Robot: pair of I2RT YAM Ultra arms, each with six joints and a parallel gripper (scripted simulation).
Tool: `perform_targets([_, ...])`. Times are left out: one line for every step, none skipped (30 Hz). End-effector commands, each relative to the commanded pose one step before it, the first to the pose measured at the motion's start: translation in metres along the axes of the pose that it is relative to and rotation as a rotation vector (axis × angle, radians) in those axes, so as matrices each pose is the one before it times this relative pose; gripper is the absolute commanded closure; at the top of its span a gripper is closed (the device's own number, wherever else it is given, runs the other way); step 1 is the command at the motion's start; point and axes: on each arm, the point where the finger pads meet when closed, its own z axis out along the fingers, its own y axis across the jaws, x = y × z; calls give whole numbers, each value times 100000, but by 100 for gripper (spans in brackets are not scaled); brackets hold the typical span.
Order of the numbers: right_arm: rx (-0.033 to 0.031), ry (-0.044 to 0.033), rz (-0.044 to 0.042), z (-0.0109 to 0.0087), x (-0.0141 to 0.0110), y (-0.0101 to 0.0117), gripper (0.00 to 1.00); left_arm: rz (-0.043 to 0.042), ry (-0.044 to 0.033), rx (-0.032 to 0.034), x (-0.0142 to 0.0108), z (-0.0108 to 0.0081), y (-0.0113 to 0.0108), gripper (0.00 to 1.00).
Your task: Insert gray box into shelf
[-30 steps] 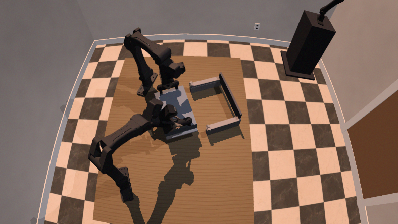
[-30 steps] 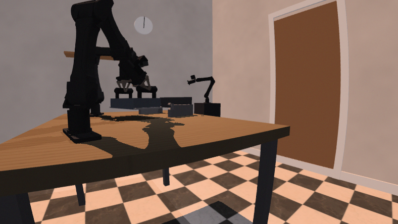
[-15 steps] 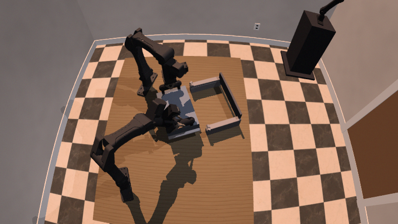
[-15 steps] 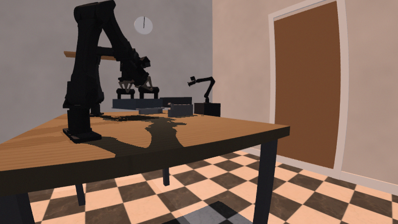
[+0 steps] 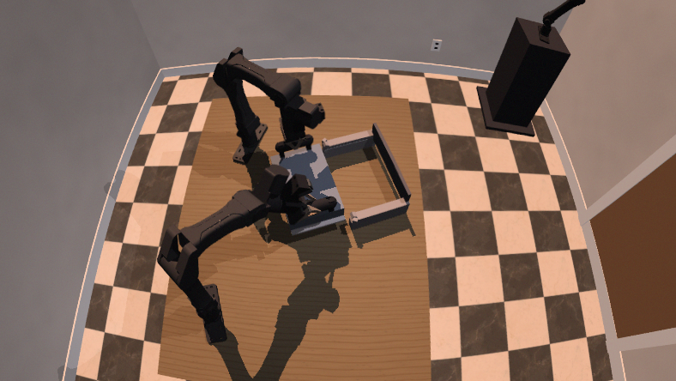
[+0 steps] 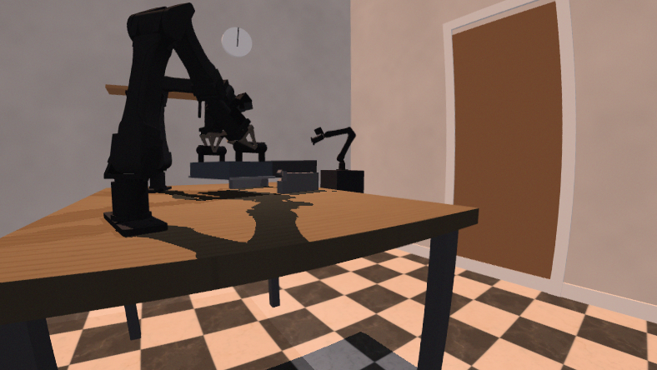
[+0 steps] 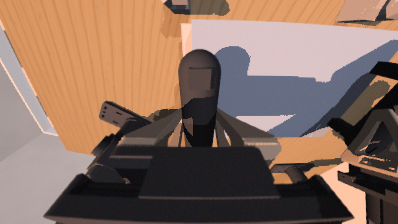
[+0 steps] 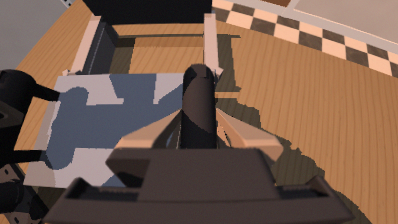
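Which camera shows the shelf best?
Top: it takes in the whole shelf, both rails and back panel. Right wrist gets both rails, but the frame cuts the back off. Exterior is low, nearly edge-on, with parts overlapping. Left wrist has only fragments along the top edge, probably rail ends.

A round clock [image 6: 236, 42] hangs on the gray wall [image 6: 293, 59], its hands seemingly near twelve.

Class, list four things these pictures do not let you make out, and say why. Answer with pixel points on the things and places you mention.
- Underside of the gray box [image 5: 307, 166] [image 6: 208, 170] [image 7: 300, 47] [image 8: 100, 127]: all views, hidden by the box itself.
- Top of the shelf's back [image 5: 391, 161] [image 6: 298, 165] [image 8: 150, 10]: right wrist view, cut by the upper edge.
- Background arm's [image 5: 563, 13] [image 6: 353, 137] far end: top view, cut by the upper edge.
- Any clock [image 6: 232, 43] numerals: exterior view, too small.
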Motion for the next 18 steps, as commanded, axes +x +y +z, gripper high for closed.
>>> perform_targets([-1031, -10248, 3702, -447, -4560, 26, 84, -1844, -12774, 9227, -3567, -2692, -1432, 84])
perform_targets([-278, -1180, 668, -329, -520, -70, 84, -126, -1019, 1070, -134, -283, -28, 84])
perform_targets([-93, -738, 153, -168, -389, -60, 84, -288, -657, 695, -101, -273, 31, 84])
perform_targets([-64, -847, 211, -299, -451, -82, 84, -423, -456, 595, -131, -271, -58, 84])
perform_targets([83, -607, 244, -182, -318, -75, 84, 67, 928, -1089, -10, 357, 61, 84])
perform_targets([1032, 2363, -1003, 1031, 918, -14, 84, 406, 2979, -3441, -170, 1248, -88, 84])
perform_targets([492, 1818, -631, 814, 719, 88, 84, -12, -2020, 2165, -173, -642, 12, 84])
perform_targets([-1130, -1651, 996, -516, -729, 78, 84, 26, -797, 754, -126, -227, 41, 84])
perform_targets([-253, -687, 315, -163, -336, -5, 84, 42, -515, 556, -75, -241, 73, 84])
perform_targets([-28, -473, 45, -90, -272, -21, 84, -225, -789, 939, -216, -412, -91, 84])
perform_targets([-145, -826, 327, -315, -418, -56, 84, -630, -352, 495, -53, -259, 4, 84])
perform_targets([439, 410, -103, 288, 83, -99, 84, 713, 4016, -4497, -60, 1649, 27, 84])
perform_targets([414, 557, -1, 306, 262, -40, 84, -1830, -2299, 2354, 85, -818, 151, 84])
perform_targets([0, 0, 0, 0, 0, 0, 84, 0, 0, 0, 0, 0, 0, 84])
perform_targets([0, 0, 0, 0, 0, 0, 84, 0, 0, 0, 0, 0, 0, 84])
perform_targets([79, 2296, -1104, 1031, 900, 329, 84, 1814, -279, -493, -293, 53, 106, 84])
perform_targets([-370, -1029, 681, -250, -515, -77, 84, 12, 1783, -1861, -366, 717, -243, 84])
perform_targets([-68, -672, 345, -146, -333, -57, 84, 214, -1465, 1816, 47, -487, 152, 84])
